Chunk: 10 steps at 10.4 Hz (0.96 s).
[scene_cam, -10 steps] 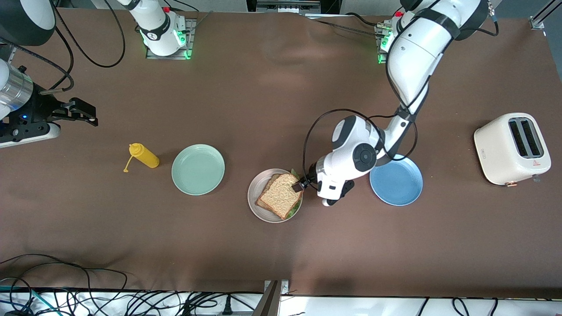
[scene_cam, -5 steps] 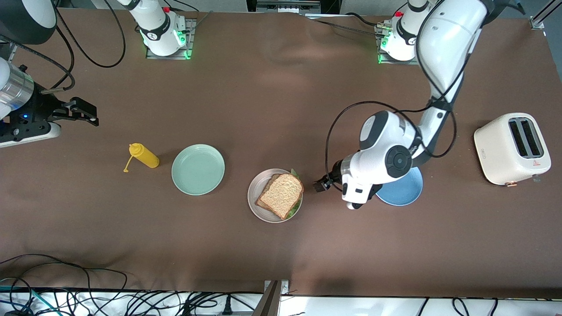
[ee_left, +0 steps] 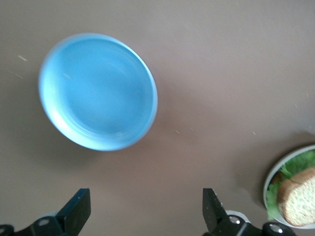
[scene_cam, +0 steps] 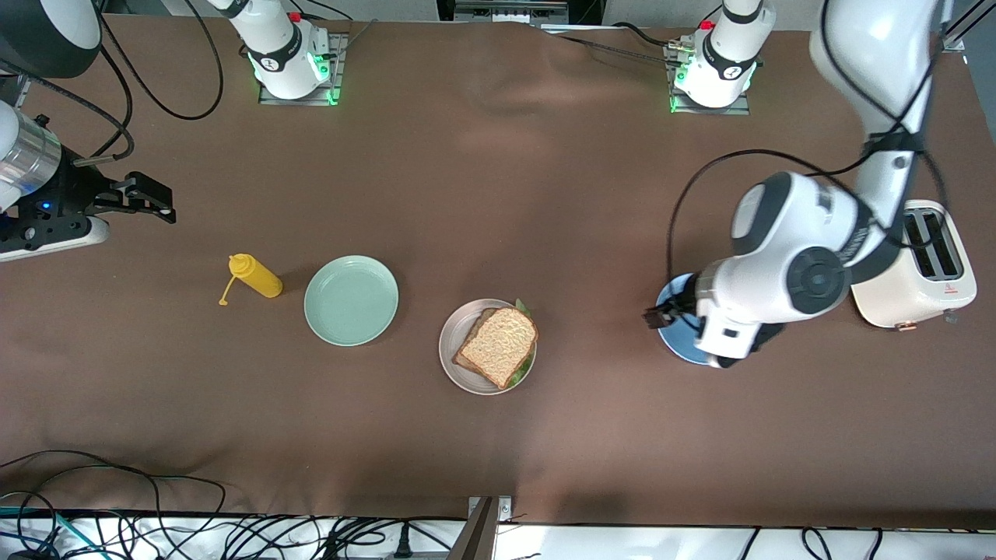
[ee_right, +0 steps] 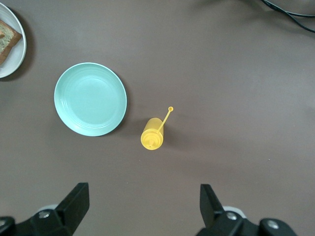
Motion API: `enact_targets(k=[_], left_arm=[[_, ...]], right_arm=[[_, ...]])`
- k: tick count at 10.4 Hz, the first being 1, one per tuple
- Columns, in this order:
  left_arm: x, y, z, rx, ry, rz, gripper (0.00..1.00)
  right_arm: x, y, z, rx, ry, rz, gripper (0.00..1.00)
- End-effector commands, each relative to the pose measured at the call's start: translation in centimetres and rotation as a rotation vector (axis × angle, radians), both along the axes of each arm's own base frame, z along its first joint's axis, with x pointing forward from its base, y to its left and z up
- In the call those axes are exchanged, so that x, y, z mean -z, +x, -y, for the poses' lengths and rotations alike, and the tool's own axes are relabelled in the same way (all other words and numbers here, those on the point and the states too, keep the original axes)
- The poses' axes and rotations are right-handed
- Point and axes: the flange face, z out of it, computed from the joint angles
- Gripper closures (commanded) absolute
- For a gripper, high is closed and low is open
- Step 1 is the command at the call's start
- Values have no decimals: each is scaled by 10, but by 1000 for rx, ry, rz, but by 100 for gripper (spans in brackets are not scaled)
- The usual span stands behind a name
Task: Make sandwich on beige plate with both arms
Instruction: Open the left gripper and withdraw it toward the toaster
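Left gripper [scene_cam: 657, 315] up over the edge of the blue plate [ee_left: 98, 91], jaws spread wide, holding nothing. Right gripper [scene_cam: 159, 204] waits, also released, at the right arm's end of the table, above the mustard bottle [ee_right: 152, 135] and mint green plate [scene_cam: 351, 299]. Sandwich [scene_cam: 498, 344]: two tan wholegrain slices, brown crust, green lettuce poking out, lying on the beige plate [scene_cam: 455, 330] mid-table, well apart from both grippers.

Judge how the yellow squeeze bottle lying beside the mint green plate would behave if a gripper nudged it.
The yellow squeeze bottle lies on its side on the brown table cover, so it would probably roll. It looks like soft plastic, likely light and squashy. Its dangling tethered cap might snag or drag.
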Motion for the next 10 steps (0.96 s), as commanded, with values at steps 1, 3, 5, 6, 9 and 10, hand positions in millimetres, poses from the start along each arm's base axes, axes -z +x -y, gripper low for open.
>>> enact_targets(k=[1,3,5,6,9,10], left_arm=[[-52,-16,-39,90,127,38,0],[-87,-24,-88,200,119,35,0],[-111,-31,-125,267,111,38,0],[-123,-34,-145,289,105,54,0],[-132,-34,-167,337,96,69,0],[-133,-34,-169,337,96,72,0]], right_arm=[[-4,0,-2,9,1,-1,0],[-4,0,-2,9,1,-1,0],[-4,0,-2,8,1,-1,0],[-4,0,-2,8,1,-1,0],[-4,0,-2,11,2,-1,0],[-4,0,-2,11,2,-1,0]])
